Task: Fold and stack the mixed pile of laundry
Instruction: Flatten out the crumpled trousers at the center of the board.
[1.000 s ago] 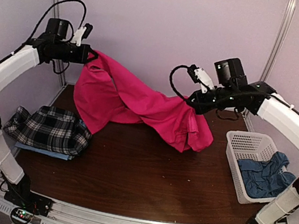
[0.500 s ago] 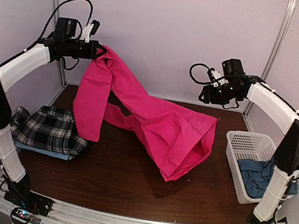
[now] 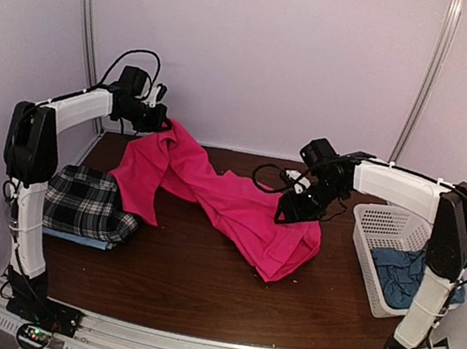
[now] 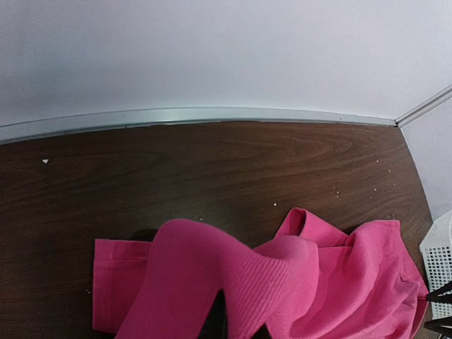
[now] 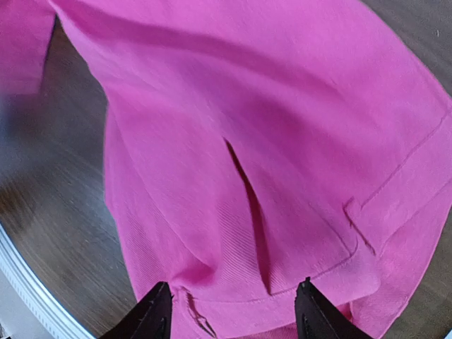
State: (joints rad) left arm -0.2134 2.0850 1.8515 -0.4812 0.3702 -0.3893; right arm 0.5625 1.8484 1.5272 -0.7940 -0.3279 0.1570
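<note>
- My left gripper (image 3: 155,118), upper left of frame: clamped on a raised end of the hot-pink trousers (image 3: 237,206).
- Trousers otherwise sprawl across the table (image 3: 197,285) centre.
- My right gripper (image 5: 232,311): fingers apart, just above the trousers' right end.
- Plaid shirt (image 3: 89,204) lies at left.

The wood table (image 3: 197,285) bears hot-pink trousers (image 3: 241,210), plaid-topped shirt stack (image 3: 89,204), white basket (image 3: 384,225).
</note>
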